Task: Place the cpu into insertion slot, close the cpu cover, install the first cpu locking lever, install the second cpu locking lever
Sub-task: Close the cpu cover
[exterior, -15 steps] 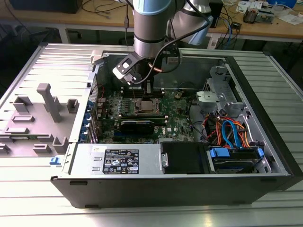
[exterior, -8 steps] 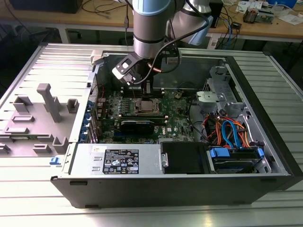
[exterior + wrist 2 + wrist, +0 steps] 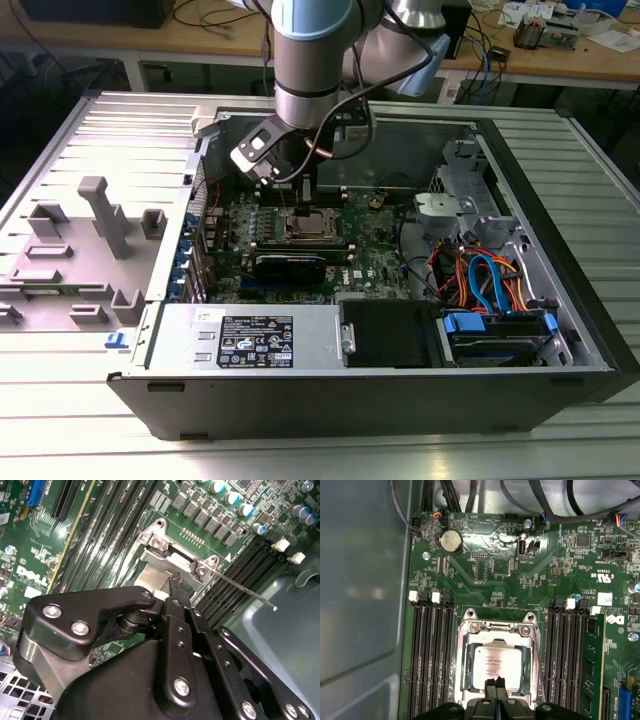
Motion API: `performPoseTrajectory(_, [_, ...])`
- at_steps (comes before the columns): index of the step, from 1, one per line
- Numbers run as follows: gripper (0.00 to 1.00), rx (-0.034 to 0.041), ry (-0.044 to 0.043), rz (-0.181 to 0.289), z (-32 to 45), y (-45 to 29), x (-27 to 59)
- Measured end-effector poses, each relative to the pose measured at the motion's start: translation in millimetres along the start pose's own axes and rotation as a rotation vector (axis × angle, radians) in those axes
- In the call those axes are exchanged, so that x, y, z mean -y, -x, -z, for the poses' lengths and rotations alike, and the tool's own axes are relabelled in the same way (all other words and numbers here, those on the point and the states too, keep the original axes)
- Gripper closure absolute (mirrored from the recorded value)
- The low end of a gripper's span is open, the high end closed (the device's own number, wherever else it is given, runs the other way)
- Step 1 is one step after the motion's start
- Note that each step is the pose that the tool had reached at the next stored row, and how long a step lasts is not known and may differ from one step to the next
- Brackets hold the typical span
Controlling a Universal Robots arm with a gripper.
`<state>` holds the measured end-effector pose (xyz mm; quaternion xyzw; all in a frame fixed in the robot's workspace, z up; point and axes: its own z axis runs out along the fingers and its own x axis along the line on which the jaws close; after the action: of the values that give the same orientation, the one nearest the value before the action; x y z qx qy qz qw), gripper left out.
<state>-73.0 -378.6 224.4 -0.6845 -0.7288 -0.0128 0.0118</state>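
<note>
In the exterior view, your arm reached down into the open computer case (image 3: 560, 200). Your gripper (image 3: 303, 205) hung at about 11 o'clock from the middle of the picture. It was right over the insertion slot (image 3: 307, 224) on the green board (image 3: 375, 255). The grey power box (image 3: 250, 340) lay at 6 o'clock from the slot.

In the second wrist view, your gripper (image 3: 176, 582) had its two fingers pressed together, with nothing between them. Their tips were just above the silver cpu cover (image 3: 160, 565). A thin metal lever (image 3: 245, 591) stuck out from a corner of the slot, and its end was free.

In the first wrist view, the cpu (image 3: 496, 664) sat in the slot. The cover (image 3: 466, 675) lay flat around it. Your closed fingertips (image 3: 490, 684) were at the chip's edge, between the rows of long black memory slots (image 3: 430, 655)
</note>
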Motion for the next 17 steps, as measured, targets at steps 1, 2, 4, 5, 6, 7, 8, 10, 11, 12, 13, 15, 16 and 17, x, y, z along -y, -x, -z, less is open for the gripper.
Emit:
performPoseTrajectory(1, [0.89, -0.0001, 0.0, 0.0, -0.9, -0.1, 1.4])
performPoseTrajectory(2, [0.89, 0.0, 0.0, 0.0, -1.6, -0.1, 2.2])
performPoseTrajectory(4, [0.89, -0.0001, 0.0, 0.0, -3.6, -0.1, 3.4])
performPoseTrajectory(5, [0.89, -0.0001, 0.0, 0.0, -5.1, -0.1, 3.9])
performPoseTrajectory(6, [0.89, -0.0001, 0.0, 0.0, -6.0, -0.1, 4.1])
performPoseTrajectory(7, [0.89, -0.0001, 0.0, 0.0, -7.7, 0.0, 4.5])
performPoseTrajectory(8, [0.89, 0.0, 0.0, 0.0, -9.0, 0.0, 5.0])
performPoseTrajectory(10, [0.89, 0.0, 0.0, 0.0, -10.7, 0.0, 5.8])
performPoseTrajectory(11, [0.89, 0.0, 0.0, 0.0, -11.4, 0.0, 6.0])
performPoseTrajectory(12, [0.89, -0.0001, 0.0, 0.0, -12.2, 0.0, 6.1])
performPoseTrajectory(13, [0.89, 0.0, 0.0, 0.0, -12.7, 0.0, 6.2])
performPoseTrajectory(15, [0.89, 0.0, 0.0, 0.0, -14.2, 0.1, 6.3])
performPoseTrajectory(16, [0.89, -0.0001, 0.0, 0.0, -15.1, 0.1, 6.3])
performPoseTrajectory(17, [0.89, -0.0001, 0.0, 0.0, -15.5, 0.1, 6.3])
